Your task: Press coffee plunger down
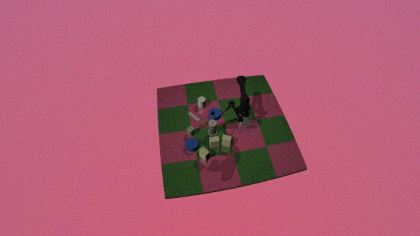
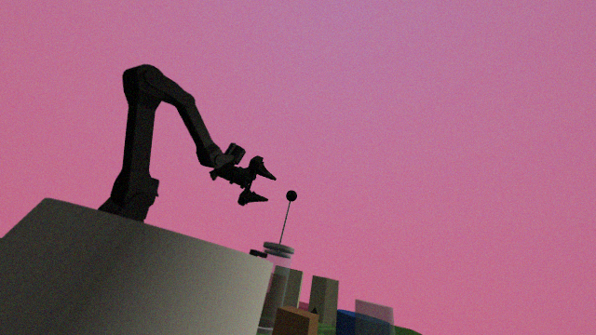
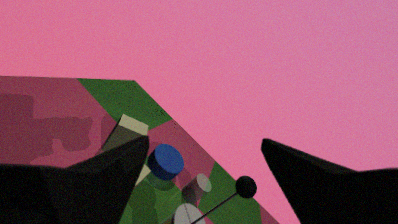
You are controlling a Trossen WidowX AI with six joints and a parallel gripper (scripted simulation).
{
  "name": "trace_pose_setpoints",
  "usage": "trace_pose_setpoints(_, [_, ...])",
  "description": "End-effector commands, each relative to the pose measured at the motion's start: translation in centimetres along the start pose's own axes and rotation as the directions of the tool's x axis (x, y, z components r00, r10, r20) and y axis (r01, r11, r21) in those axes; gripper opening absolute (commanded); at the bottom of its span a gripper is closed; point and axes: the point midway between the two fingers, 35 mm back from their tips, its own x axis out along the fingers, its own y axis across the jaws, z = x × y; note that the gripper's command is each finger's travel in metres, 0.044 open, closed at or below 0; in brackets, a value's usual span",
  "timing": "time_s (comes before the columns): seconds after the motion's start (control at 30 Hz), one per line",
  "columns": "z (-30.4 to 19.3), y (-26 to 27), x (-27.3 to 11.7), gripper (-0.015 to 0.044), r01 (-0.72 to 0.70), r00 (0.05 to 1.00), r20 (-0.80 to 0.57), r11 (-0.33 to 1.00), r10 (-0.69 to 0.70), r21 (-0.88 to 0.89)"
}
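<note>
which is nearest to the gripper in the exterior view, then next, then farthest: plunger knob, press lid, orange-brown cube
1. Plunger knob: just beyond the open gripper, level with its lower finger, not touching.
2. Press lid: lower down, at the foot of the thin rod.
3. Orange-brown cube: farthest in this view, at the bottom edge, below the lid.

Clear coffee press [image 2: 277, 279] stands upright, black-knobbed plunger [image 2: 291, 195] fully raised.
</note>
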Motion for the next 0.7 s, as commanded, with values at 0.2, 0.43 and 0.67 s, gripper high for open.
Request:
trace_pose_setpoints(0.2, [-1.6,-8.7,3.2,0.0440,0.057,0.951,-0.292,0.868,0.103,0.493])
trace_pose_setpoints(0.43, [-3.3,-11.8,3.2,0.0440,0.140,0.915,-0.383,0.791,0.126,0.595])
trace_pose_setpoints(0.67, [-5.5,-10.3,3.6,0.0440,0.144,0.914,-0.386,0.788,0.127,0.599])
